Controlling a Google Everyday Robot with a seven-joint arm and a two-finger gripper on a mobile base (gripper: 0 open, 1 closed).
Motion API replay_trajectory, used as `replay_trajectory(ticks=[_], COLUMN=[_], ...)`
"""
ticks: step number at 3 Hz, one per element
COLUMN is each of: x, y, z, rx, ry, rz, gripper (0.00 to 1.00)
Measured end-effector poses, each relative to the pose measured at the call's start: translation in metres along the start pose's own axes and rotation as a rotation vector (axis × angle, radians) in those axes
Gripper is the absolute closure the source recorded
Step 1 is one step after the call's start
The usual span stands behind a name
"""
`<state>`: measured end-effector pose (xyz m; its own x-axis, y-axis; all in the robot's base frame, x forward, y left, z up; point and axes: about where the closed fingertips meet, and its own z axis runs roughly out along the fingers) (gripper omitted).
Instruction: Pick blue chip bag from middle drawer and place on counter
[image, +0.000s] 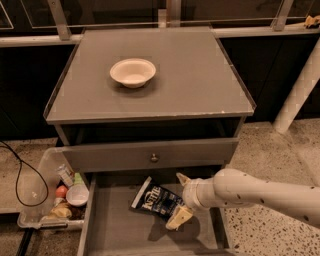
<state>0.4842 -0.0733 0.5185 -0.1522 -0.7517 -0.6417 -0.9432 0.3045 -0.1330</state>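
The blue chip bag (156, 200) lies flat on the floor of the open middle drawer (115, 230), white "Kettle" lettering up. My gripper (180, 199) reaches in from the right on a white arm (255, 192). Its two yellowish fingers are spread apart, one at the bag's upper right and one at its lower right end, straddling the bag's right end. The counter (200, 75) is the grey cabinet top above, with a white bowl (132, 72) on it.
A closed grey drawer front with a small knob (154, 158) sits above the open drawer. A clear plastic bin (52, 192) of small items stands on the floor at the left, with a black cable (20, 175) beside it. A white post (300, 85) stands at the right.
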Motion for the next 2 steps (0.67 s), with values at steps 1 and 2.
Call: replay_trajectory(ticks=[1, 2], x=[0.007, 0.028], y=[0.007, 0.023], z=[0.037, 0.092], rx=[-0.015, -0.037], ry=[-0.047, -0.080], rz=[0.005, 0.035], gripper=[0.00, 0.00])
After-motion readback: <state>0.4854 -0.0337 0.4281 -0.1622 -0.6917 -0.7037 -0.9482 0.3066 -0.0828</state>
